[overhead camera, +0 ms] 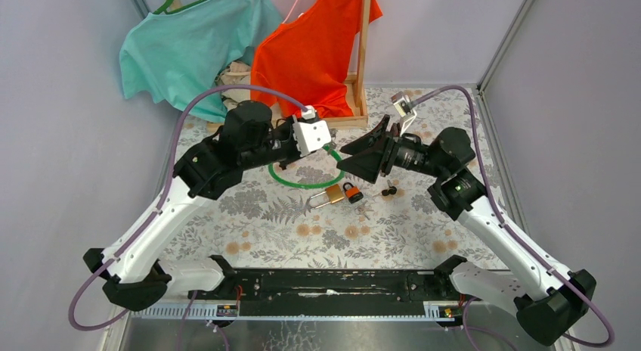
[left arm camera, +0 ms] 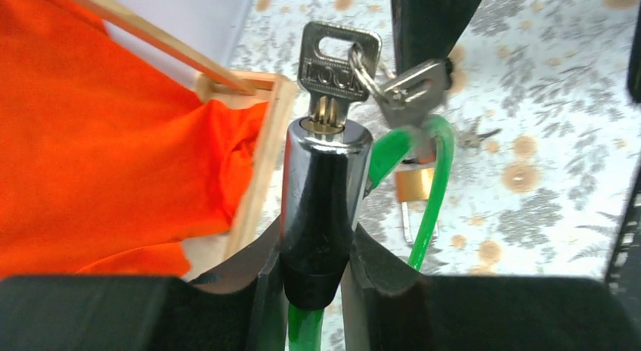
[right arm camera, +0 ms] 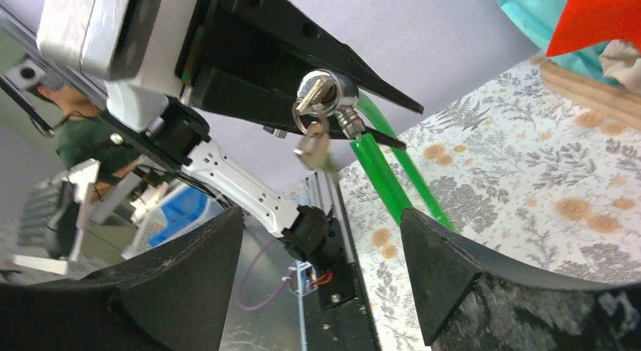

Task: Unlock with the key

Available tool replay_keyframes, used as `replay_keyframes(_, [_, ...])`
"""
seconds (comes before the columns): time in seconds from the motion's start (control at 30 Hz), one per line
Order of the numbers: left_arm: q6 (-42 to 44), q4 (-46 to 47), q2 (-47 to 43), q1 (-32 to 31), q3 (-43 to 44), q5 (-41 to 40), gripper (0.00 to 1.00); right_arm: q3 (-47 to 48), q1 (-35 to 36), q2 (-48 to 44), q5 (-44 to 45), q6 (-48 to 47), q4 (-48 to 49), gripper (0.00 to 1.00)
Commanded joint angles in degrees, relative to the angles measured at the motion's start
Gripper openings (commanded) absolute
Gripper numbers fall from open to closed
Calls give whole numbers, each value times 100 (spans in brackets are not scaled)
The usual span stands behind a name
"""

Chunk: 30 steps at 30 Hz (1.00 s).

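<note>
Left gripper (left arm camera: 317,290) clamps the chrome lock cylinder (left arm camera: 321,192) of the green cable (right arm camera: 385,177), held above the table (overhead camera: 408,230). Key (left arm camera: 336,60) sits in the keyhole, spare key (left arm camera: 412,94) dangling on its ring. Right gripper (right arm camera: 319,222) faces the key, jaws wide, holding nothing. Brass padlock (overhead camera: 326,196) and orange padlock (overhead camera: 351,192) lie side by side on the table.

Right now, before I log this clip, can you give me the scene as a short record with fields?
left fingers: shut on the lock cylinder, holding it roughly level
key: seated in the cylinder's keyhole, spare key hanging from its ring
right fingers: open, facing the key, not touching it
green cable: runs from the cylinder down to the table
loose items: brass padlock and orange padlock lying side by side
</note>
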Motion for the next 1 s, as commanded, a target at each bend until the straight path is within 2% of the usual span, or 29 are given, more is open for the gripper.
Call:
replay_keyframes(0.0, [-825, -601, 317, 163, 531, 890, 0, -71, 201, 45, -158, -1285, 202, 81])
replay_keyframes(0.1, [-910, -867, 483, 276, 787, 1331, 0, 81, 514, 43, 263, -1926, -338, 77])
replay_keyframes(0.33, [-1044, -1234, 721, 484, 1139, 1796, 0, 137, 849, 177, 575, -2149, -596, 52])
replay_keyframes(0.47, [-1192, -1257, 744, 630, 1226, 2068, 0, 15, 892, 139, 724, -2123, -604, 49])
replay_keyframes(0.5, [-1211, -1285, 761, 646, 1243, 2135, 0, 6, 911, 133, 769, -2131, -604, 45])
replay_keyframes(0.6, [-1281, -1284, 800, 759, 1262, 2243, 0, -13, 926, 81, 1036, -2132, -671, 6])
replay_keyframes(0.63, [-1268, -1270, 811, 847, 1254, 2239, 0, -7, 926, 42, 1131, -2133, -776, 0])
replay_keyframes(0.83, [-1319, -1300, 929, 1690, 1076, 2380, 0, -194, 926, -275, 1758, -2139, -1591, 0])
replay_keyframes(0.97, [-1860, -1041, 878, 2227, 200, 2607, 0, -459, 926, -557, 2117, -2098, -1896, 0])
